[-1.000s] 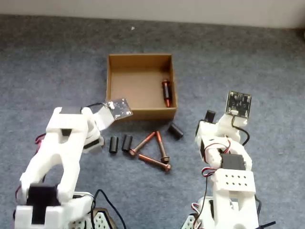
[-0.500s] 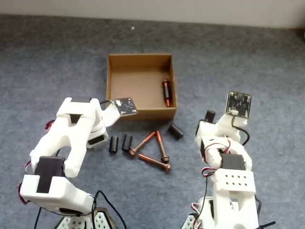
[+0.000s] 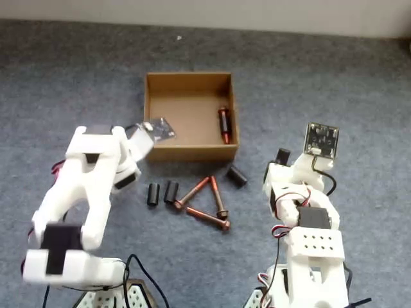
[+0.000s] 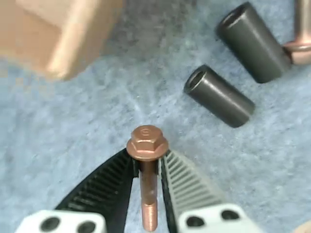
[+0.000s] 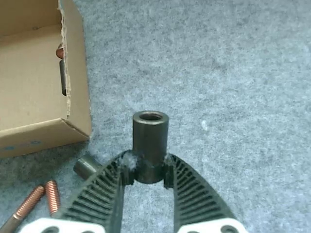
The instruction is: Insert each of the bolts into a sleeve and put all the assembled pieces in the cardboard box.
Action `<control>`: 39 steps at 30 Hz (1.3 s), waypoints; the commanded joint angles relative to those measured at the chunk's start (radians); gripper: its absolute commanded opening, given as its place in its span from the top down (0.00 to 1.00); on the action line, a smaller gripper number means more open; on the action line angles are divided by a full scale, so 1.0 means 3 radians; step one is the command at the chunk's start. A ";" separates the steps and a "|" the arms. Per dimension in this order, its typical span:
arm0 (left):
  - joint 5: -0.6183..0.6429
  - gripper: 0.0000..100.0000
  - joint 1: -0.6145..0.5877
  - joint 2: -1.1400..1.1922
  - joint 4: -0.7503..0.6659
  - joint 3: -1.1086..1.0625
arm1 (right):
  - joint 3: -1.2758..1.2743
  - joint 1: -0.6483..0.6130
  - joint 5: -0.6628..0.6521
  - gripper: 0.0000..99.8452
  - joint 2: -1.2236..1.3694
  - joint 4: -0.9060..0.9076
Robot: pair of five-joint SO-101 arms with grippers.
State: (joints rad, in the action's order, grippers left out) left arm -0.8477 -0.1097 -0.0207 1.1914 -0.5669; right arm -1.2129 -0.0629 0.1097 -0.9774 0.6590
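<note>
Swung slightly toward the worktop's far edge, the left gripper is clamped on a bolt, head outward, while the sleeve, bore open, is clenched in the right gripper, well apart toward the right edge.

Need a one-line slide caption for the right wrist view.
Right gripper shut on a dark sleeve, open end showing, over grey carpet beside the cardboard box.
</note>
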 commanded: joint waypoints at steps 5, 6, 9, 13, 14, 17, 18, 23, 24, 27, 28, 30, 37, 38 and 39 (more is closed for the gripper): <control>0.0757 0.99 0.0059 -0.1383 0.0138 -0.0033 | 0.0033 0.0038 -0.0041 0.99 -0.0130 -0.0084; 0.0818 0.99 0.0064 -0.1522 0.0138 -0.0100 | 0.0033 0.0038 -0.0041 0.99 -0.0130 -0.0084; 0.1013 0.99 0.0064 -0.1941 0.0010 -0.0340 | 0.0033 0.0038 -0.0041 0.99 -0.0130 -0.0079; 0.1294 0.99 0.0059 -0.2524 -0.0271 -0.0739 | 0.0033 0.0038 -0.0041 0.99 -0.0161 -0.0069; 0.1391 0.99 0.0059 -0.2672 -0.0348 -0.0826 | 0.0033 0.0038 -0.0041 0.99 -0.0217 -0.0064; 0.1734 0.99 0.0059 -0.3056 -0.0552 -0.1066 | -0.0120 0.0033 -0.0041 0.99 -0.0494 -0.0069; 0.1862 0.99 0.0064 -0.3163 -0.0609 -0.1133 | -0.0182 0.0028 -0.0041 0.99 -0.0621 -0.0074; 0.2286 0.99 0.0233 -0.3593 -0.0823 -0.1440 | -0.0468 0.0013 -0.0041 0.99 -0.1210 -0.0079; 0.2337 0.99 0.0315 -0.3670 -0.0834 -0.1486 | -0.0514 -0.0018 -0.0041 0.99 -0.1297 -0.0079; 0.2486 0.99 0.0601 -0.3895 -0.0834 -0.1578 | -0.0647 -0.0197 -0.0072 0.99 -0.1552 -0.0079; 0.2527 0.99 0.0683 -0.3971 -0.0839 -0.1593 | -0.0693 -0.0279 -0.0153 0.99 -0.1624 -0.0079; 0.2608 0.99 0.0821 -0.4115 -0.0839 -0.1593 | -0.0821 -0.0437 -0.0317 0.99 -0.1772 -0.0079; 0.2936 0.99 0.0954 -0.4508 -0.1100 -0.1593 | -0.1123 -0.0739 -0.0384 0.99 -0.2417 -0.0069; 0.3002 0.99 0.0954 -0.4539 -0.1141 -0.1593 | -0.1169 -0.0775 -0.0389 0.99 -0.2519 -0.0069; 0.3069 0.99 0.0954 -0.4570 -0.1176 -0.1593 | -0.1210 -0.0811 -0.0389 0.99 -0.2611 -0.0069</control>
State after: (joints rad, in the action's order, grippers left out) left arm -0.0008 0.1588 -1.3433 0.9060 -1.0564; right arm -1.5719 -0.2670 0.0069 -1.6740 0.6575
